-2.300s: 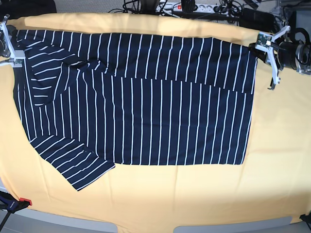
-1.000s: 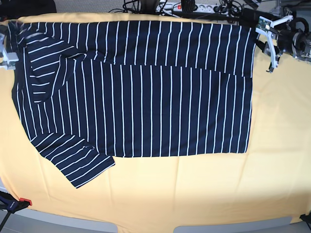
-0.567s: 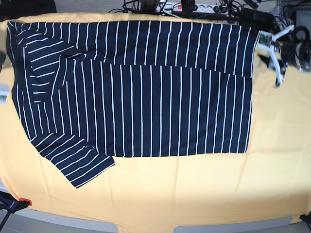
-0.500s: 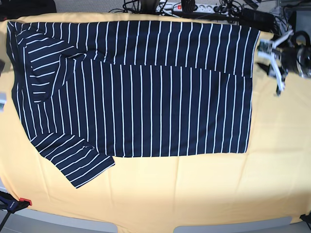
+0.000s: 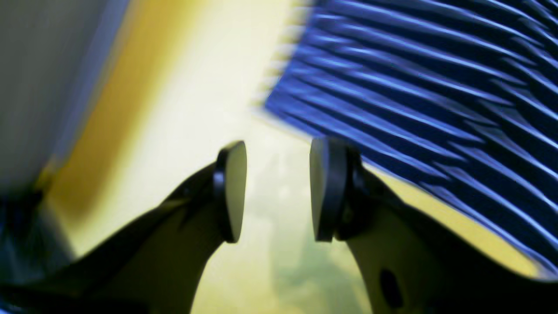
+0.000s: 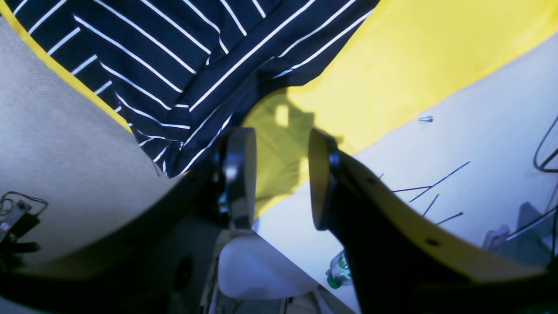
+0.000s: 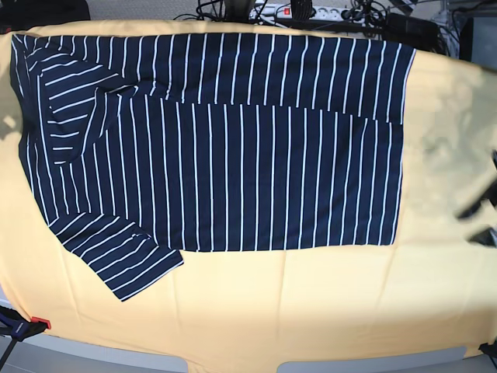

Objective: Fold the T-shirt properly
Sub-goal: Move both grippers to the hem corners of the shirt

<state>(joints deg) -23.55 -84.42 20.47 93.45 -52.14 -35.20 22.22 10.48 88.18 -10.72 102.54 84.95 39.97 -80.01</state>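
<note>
Evidently my left pincer [image 5: 277, 192] carries nothing: in the left wrist view its two pads stand apart with only bright yellow cloth [image 5: 183, 100] showing through the gap. The T-shirt [image 5: 414, 96] lies to the right and beyond, its corner just past the right-hand pad, not touching it. The picture is smeared, so I can only guess the corner sits flat.

From the right wrist view, my right pincer [image 6: 279, 174] is likewise parted and empty. Between the pads I see yellow cloth and my own shadow. The striped shirt lies up and to the left, where the sleeve layers overlap, its edge near my left-hand pad but apart from it as far as I can tell. Pale floor and a few cables fill the right side.

From the base view, the shirt [image 7: 225, 140] is spread flat across the cloth [image 7: 311, 311], its far long edge doubled over towards the middle as a band, one sleeve tucked at far left and the other sticking out at near left. I judge both pincers free so that I can take the near edge and fold it to match. A dark blur [image 7: 477, 221] at the right edge may be my left arm.
</note>
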